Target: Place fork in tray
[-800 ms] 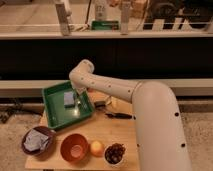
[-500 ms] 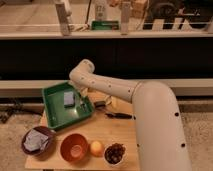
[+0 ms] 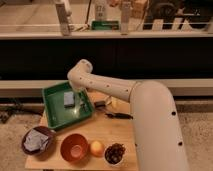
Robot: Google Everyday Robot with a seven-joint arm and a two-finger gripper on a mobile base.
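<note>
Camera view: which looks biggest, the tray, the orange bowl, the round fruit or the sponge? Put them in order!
1. Tray
2. Orange bowl
3. Sponge and fruit: they look about alike, and the sponge lies farther back, so no ranking.
The gripper hangs over the tray, beside the sponge.

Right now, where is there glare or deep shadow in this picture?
Camera view: a pale glare spot lies on the floor of the tray, just below the gripper, which hangs over the tray; the band behind the table is nearly black; the white shell of the arm reflects light brightly.
</note>
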